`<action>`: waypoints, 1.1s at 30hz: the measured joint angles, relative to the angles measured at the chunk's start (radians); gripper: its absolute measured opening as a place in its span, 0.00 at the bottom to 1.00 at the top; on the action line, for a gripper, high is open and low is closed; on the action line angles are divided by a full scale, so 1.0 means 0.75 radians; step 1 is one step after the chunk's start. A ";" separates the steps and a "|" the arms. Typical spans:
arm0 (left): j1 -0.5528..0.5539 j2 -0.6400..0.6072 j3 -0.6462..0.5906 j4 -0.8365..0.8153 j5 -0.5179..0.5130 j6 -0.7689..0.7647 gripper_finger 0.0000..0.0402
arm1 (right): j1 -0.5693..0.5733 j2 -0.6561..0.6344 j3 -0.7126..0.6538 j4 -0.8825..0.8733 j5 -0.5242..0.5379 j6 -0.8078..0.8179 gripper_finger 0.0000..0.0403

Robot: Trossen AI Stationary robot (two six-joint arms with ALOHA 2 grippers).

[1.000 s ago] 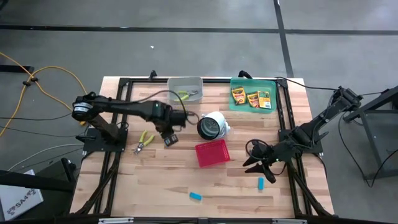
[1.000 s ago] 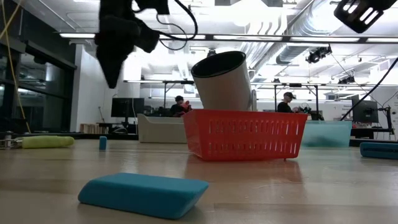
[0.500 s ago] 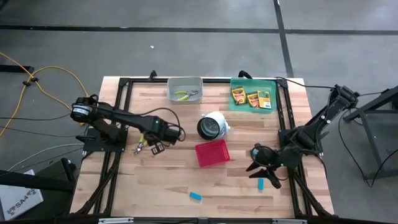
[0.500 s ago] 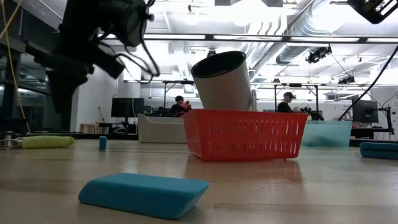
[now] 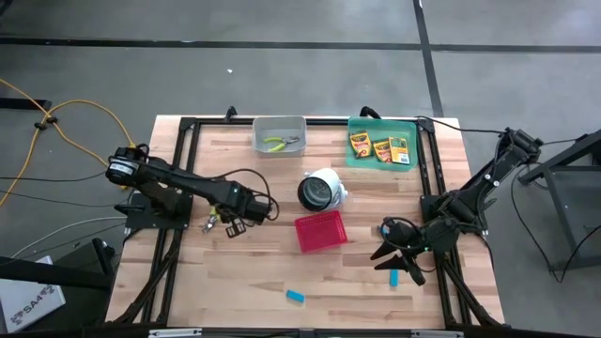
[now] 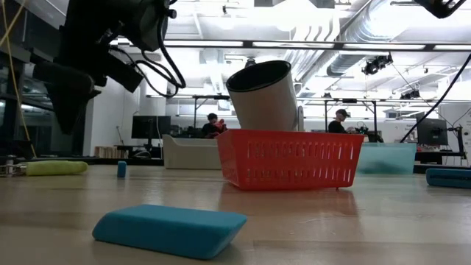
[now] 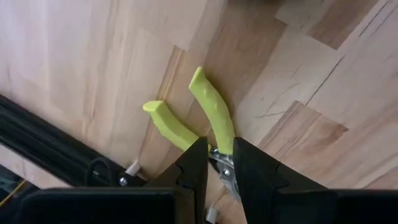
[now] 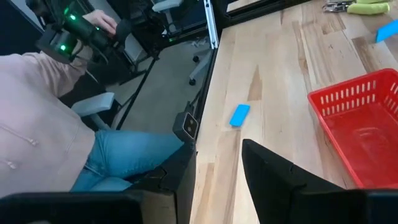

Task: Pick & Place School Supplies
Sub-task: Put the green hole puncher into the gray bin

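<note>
A yellow-green-handled plier-like tool [image 5: 212, 222] lies flat on the table's left part. My left gripper [image 5: 228, 225] hangs slightly open just above it. In the left wrist view its fingers [image 7: 194, 168] stand on either side of the tool's pivot [image 7: 219, 163], and the handles [image 7: 211, 115] point away. My right gripper [image 5: 394, 261] is open above a light-blue block [image 5: 393, 276] at the table's right. Another blue block [image 5: 295, 296] lies near the near edge. A second plier tool [image 5: 279, 144] lies in the grey bin. Three crayon boxes [image 5: 380, 147] sit in the green tray.
The red basket [image 5: 321, 230] stands at the table's middle, with the tipped white cylinder [image 5: 321, 188] behind it. The grey bin [image 5: 280, 125] and the green tray [image 5: 355, 127] line the far edge. A seated person [image 8: 56, 124] is beyond the near edge. Black frame rails [image 5: 174, 235] run along both sides.
My left gripper has swung from beside the white cylinder toward the table's left and come down over the plier tool on the table. My right gripper has shifted slightly toward the near edge, over the blue block. The things on the table have stayed in place.
</note>
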 joint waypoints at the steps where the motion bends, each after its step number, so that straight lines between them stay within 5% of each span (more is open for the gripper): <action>1: 0.000 0.000 -0.011 0.014 0.001 0.003 0.16 | 0.000 0.000 0.000 0.000 0.000 0.000 0.30; 16: 0.017 0.001 -0.185 0.090 0.075 -0.005 0.10 | 0.000 0.000 0.000 0.000 -0.005 0.001 0.30; 33: -0.090 0.001 -0.171 0.100 0.264 -0.059 0.10 | 0.000 0.000 0.000 0.009 0.025 0.001 0.30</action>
